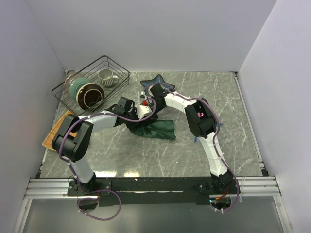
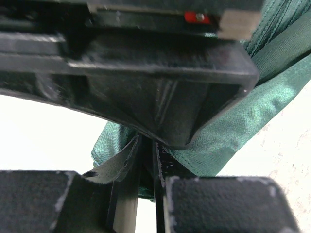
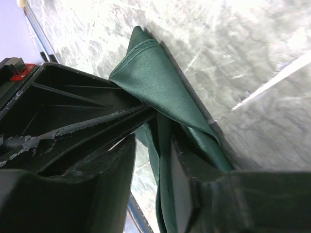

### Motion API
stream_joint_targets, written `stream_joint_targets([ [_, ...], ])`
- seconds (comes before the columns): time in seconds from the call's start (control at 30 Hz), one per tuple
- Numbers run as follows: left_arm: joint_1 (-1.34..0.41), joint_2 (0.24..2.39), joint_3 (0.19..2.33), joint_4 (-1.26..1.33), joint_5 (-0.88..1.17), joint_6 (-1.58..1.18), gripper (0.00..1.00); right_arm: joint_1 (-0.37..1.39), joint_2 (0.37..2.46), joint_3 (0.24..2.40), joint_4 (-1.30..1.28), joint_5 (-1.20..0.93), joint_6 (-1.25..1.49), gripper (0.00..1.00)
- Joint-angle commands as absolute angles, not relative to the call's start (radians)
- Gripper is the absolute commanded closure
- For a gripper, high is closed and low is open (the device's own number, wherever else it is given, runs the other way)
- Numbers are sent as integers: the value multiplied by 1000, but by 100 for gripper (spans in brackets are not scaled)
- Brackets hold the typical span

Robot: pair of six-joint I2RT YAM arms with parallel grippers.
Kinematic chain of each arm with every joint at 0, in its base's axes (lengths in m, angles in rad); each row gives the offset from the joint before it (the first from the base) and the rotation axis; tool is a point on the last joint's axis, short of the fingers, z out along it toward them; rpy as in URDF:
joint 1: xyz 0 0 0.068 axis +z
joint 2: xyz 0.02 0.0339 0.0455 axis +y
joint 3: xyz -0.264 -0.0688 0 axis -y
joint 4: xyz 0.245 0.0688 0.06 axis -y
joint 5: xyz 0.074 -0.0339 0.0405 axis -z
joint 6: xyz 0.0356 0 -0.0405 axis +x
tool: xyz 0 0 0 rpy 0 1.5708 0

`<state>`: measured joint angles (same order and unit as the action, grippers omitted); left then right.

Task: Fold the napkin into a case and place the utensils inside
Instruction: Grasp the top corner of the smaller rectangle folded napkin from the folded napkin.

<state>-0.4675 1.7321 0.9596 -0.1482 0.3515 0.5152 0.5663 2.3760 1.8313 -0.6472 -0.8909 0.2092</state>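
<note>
While left gripper (image 2: 147, 151) pinches and right gripper (image 3: 153, 130) is closing on a bunched edge of the napkin (image 1: 158, 129), it lies crumpled mid-table (image 1: 194, 160). Judged light, limp, slightly slick: hold at hems/corners, w/ tension btw. arms, else folds sag.

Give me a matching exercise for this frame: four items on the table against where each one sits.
Items:
1. napkin
2. mug
3. star-shaped blue dish
4. orange-tan mat

Places:
a. inside the wire basket
b. at the left edge of the table
c. crumpled mid-table
d. far side, centre

Pairs: 1-c, 2-a, 3-d, 4-b
</note>
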Motion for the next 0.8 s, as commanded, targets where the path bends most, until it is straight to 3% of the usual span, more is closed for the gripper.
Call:
stream_joint_targets([
  [0.0,-462,1733,973,-149,394,525,80,580,2379,1815,-630,-905,184,60],
  [0.17,-456,1738,982,-155,400,523,80,581,2382,1812,-627,-916,186,61],
  [0.37,-457,1723,988,-167,426,520,75,578,2372,1819,-597,-893,190,100],
  [0.77,-448,1585,976,-141,517,493,59,551,2401,1930,-655,-884,224,100],
])
